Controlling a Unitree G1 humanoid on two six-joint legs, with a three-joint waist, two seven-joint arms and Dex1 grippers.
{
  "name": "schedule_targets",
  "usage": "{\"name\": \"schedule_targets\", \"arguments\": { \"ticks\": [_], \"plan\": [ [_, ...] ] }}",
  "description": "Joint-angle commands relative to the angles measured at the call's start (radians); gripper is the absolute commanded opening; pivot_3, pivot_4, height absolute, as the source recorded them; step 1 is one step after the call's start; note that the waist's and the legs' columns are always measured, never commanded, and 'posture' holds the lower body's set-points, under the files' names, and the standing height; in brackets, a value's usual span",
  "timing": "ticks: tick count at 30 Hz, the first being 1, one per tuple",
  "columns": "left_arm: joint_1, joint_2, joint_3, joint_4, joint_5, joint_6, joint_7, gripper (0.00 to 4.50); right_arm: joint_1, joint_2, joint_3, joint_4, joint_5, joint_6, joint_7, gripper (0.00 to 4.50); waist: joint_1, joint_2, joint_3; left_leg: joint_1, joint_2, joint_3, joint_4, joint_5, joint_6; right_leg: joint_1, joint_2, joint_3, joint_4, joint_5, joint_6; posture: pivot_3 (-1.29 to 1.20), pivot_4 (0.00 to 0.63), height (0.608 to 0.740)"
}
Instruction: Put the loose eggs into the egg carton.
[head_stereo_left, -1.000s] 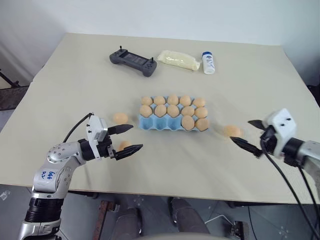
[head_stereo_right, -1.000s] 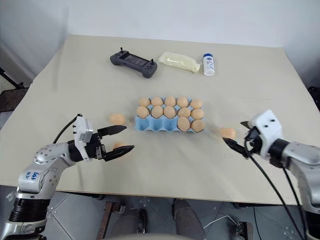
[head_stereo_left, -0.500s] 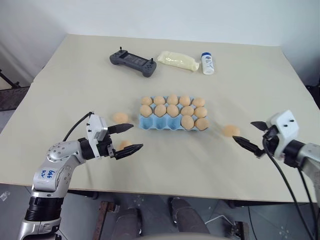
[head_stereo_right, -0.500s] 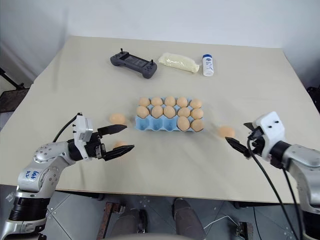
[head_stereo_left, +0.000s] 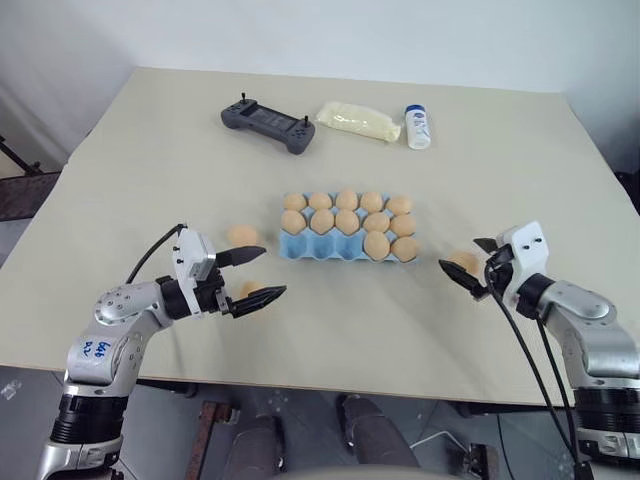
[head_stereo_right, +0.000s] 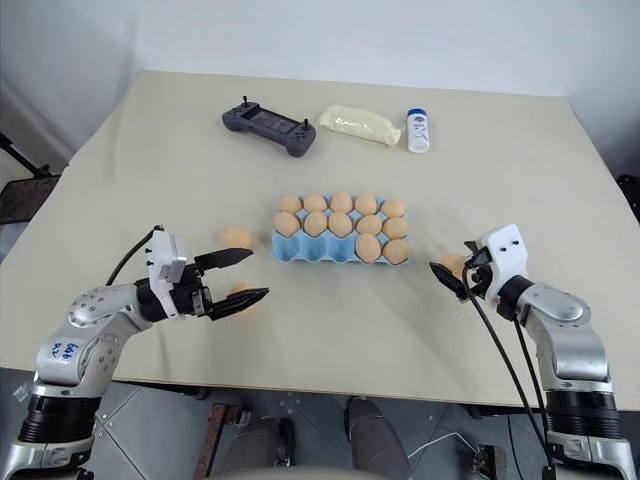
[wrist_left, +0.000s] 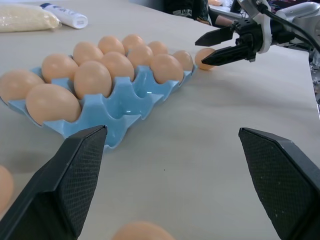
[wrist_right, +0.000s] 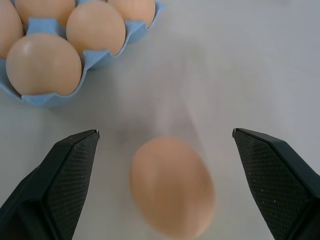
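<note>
Eggs lie loose on the tabletop (head_stereo_left: 520, 130): one egg (wrist_right: 172, 186) sits between the wide-spread fingers of the right hand (head_stereo_left: 468, 265), untouched. Two others (head_stereo_left: 241, 236) lie left of the egg carton (head_stereo_left: 345, 247), beside the left hand (head_stereo_left: 255, 275), also wide and empty. Twelve eggs fill the blue carton's cups; its near-left cups stand empty.

Three loose eggs (head_stereo_left: 241, 235), twelve eggs in one egg carton (head_stereo_left: 300, 247), one gamepad (head_stereo_left: 267, 122), bag (head_stereo_left: 357, 120), bottle (head_stereo_left: 417, 126).
</note>
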Motion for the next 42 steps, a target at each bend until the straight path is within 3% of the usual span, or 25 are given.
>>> {"name": "schedule_targets", "arguments": {
  "ticks": [1, 4, 7, 12, 14, 22, 28, 34, 42],
  "plan": [
    [0.023, 0.005, 0.007, -0.039, -0.006, -0.017, -0.008, 4.50, -0.011, 0.007, 0.001, 0.009, -0.010, -0.029, -0.009, 4.48, -0.001, 0.000, 0.000, 0.000, 0.000, 0.000, 0.000, 0.000, 0.000, 0.000, 0.000, 0.000, 0.000, 0.000, 0.000, 0.00, 0.150, 0.740],
    [0.037, 0.008, 0.002, -0.031, 0.017, -0.048, -0.014, 4.50, -0.010, 0.023, 0.008, 0.015, -0.017, -0.032, -0.018, 4.48, -0.003, 0.000, 0.000, 0.000, 0.000, 0.000, 0.000, 0.000, 0.000, 0.000, 0.000, 0.000, 0.000, 0.000, 0.000, 0.00, 0.150, 0.740],
    [0.036, -0.005, 0.003, -0.001, 0.052, -0.109, -0.004, 4.50, -0.010, 0.039, 0.009, 0.011, -0.012, -0.033, -0.026, 3.91, -0.001, 0.000, 0.000, 0.000, 0.000, 0.000, 0.000, 0.000, 0.000, 0.000, 0.000, 0.000, 0.001, 0.000, 0.000, 0.00, 0.150, 0.740],
    [0.035, -0.028, 0.010, 0.058, 0.081, -0.183, 0.006, 4.50, -0.020, 0.046, 0.010, -0.006, -0.005, -0.026, -0.034, 2.13, -0.001, 0.001, 0.000, 0.000, 0.000, 0.000, 0.000, 0.000, 0.000, 0.001, -0.001, 0.000, 0.000, 0.000, 0.000, 0.00, 0.150, 0.740],
    [0.039, -0.031, 0.011, 0.068, 0.083, -0.199, 0.004, 4.50, -0.025, 0.046, 0.006, -0.032, 0.004, -0.015, -0.040, 1.73, -0.002, 0.001, 0.000, 0.000, 0.000, 0.000, 0.000, 0.000, 0.000, 0.001, -0.001, 0.000, 0.000, 0.000, 0.000, 0.00, 0.150, 0.740],
    [0.058, -0.031, 0.023, 0.075, 0.080, -0.221, 0.016, 4.50, -0.053, 0.042, -0.004, -0.200, 0.041, 0.056, -0.085, 1.70, -0.002, 0.001, 0.001, 0.000, 0.000, 0.000, 0.000, 0.000, 0.000, 0.000, -0.001, 0.000, 0.000, 0.000, 0.000, 0.00, 0.150, 0.740],
    [0.070, -0.042, 0.026, 0.046, 0.072, -0.207, 0.047, 4.50, -0.183, 0.107, 0.109, -0.290, 0.048, 0.115, -0.099, 1.70, -0.009, 0.001, 0.001, 0.000, 0.001, -0.001, 0.000, 0.000, 0.000, 0.000, -0.001, 0.000, 0.001, 0.000, 0.000, 0.00, 0.150, 0.740],
    [0.076, -0.055, 0.023, 0.018, 0.070, -0.195, 0.072, 4.50, -0.295, 0.192, 0.237, -0.240, 0.021, 0.092, -0.082, 1.70, -0.013, 0.001, 0.001, -0.001, 0.000, -0.003, -0.002, 0.000, 0.000, -0.002, -0.002, -0.003, 0.000, 0.000, 0.000, 0.00, 0.150, 0.740],
    [0.100, -0.060, 0.035, -0.020, 0.069, -0.189, 0.105, 4.50, -0.340, 0.255, 0.363, -0.129, -0.033, 0.019, -0.012, 1.70, -0.010, 0.001, 0.001, -0.003, -0.001, -0.004, -0.005, 0.000, 0.000, -0.004, -0.010, -0.014, 0.000, 0.000, 0.000, 0.00, 0.150, 0.740]
  ]
}}
